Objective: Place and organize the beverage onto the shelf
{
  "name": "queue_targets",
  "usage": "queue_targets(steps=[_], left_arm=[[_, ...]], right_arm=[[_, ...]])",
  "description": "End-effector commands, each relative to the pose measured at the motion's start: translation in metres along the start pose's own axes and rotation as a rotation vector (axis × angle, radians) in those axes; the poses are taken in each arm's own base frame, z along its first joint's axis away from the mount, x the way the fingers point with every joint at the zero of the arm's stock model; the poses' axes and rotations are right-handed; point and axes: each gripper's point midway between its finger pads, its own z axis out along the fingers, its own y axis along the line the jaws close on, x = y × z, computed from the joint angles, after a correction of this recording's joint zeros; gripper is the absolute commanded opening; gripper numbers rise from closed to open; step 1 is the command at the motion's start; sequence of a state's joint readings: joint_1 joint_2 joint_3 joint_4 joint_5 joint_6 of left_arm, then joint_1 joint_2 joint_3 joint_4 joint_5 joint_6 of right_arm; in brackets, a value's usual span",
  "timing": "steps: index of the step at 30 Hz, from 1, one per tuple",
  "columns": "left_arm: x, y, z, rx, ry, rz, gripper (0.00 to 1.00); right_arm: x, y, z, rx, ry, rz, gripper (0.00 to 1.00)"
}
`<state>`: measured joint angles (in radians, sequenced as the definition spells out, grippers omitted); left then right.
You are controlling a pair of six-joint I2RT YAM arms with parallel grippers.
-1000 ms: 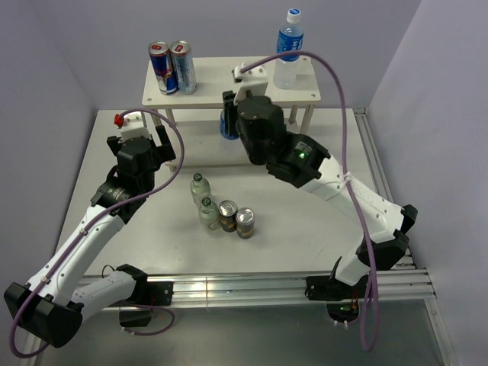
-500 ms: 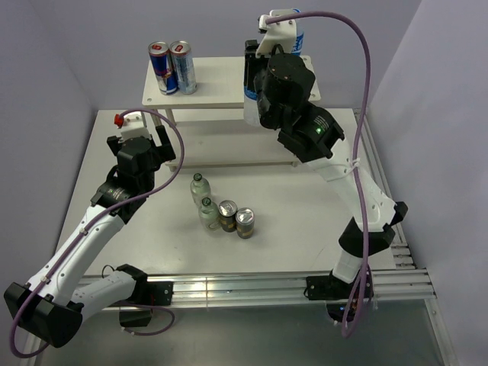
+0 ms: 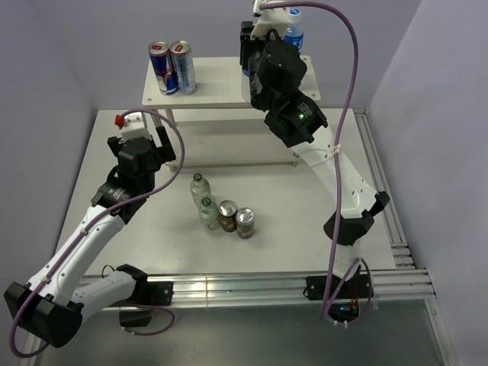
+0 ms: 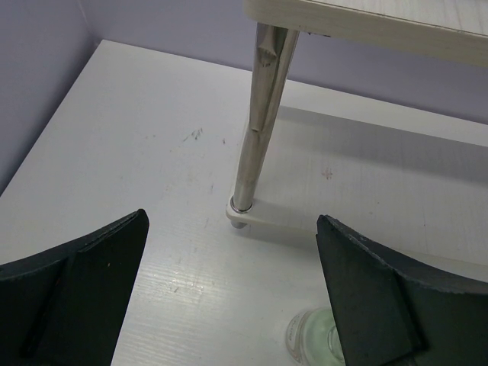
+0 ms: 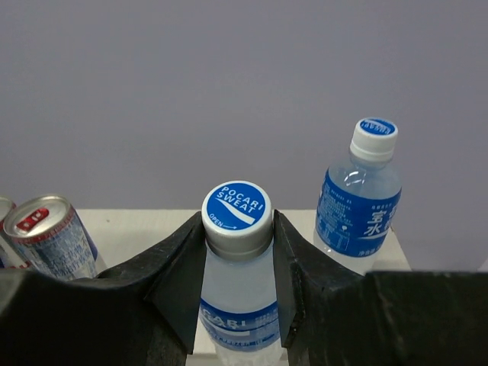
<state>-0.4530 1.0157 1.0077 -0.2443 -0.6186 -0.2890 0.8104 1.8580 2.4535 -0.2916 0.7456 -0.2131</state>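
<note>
Right gripper (image 5: 238, 263) has its jaws clamped just under the cap of a clear blue-labelled plastic bottle with a white cap (image 5: 237, 207). It's holding the bottle upright over the top board of the cream-white two-tier shelf (image 3: 213, 85), which sits at the 12 o'clock side of the white tabletop (image 3: 305, 206) (can't tell if the base touches the board). A second bottle of the same kind (image 5: 358, 194) stands on the board at its 3 o'clock, near but apart. Two tall blue-and-silver cans (image 3: 183, 69) sit at the board's 9 o'clock end. Left gripper (image 4: 232, 286) hovers high by a thin metal shelf leg (image 4: 259, 114), jaws wide apart. Mid-tabletop, two small clear green-capped bottles (image 3: 200, 187) and two dark silver-topped cans (image 3: 245, 223) huddle close together.
</note>
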Motion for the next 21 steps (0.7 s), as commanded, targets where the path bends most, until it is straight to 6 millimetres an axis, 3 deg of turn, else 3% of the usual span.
queue_targets(steps=[1,9,21], left_arm=[[-0.011,0.001,-0.001,0.001,-0.040,-0.017,0.99],[-0.011,0.001,0.000,0.000,-0.040,-0.016,0.99],[-0.011,0.002,-0.001,-0.005,-0.043,-0.015,0.99]], right_arm=[[-0.092,-0.034,-0.009,0.038,-0.261,0.196,0.00],[-0.058,-0.030,0.020,0.060,-0.228,0.170,0.00],[-0.027,-0.030,0.047,0.098,-0.219,0.151,0.00]])
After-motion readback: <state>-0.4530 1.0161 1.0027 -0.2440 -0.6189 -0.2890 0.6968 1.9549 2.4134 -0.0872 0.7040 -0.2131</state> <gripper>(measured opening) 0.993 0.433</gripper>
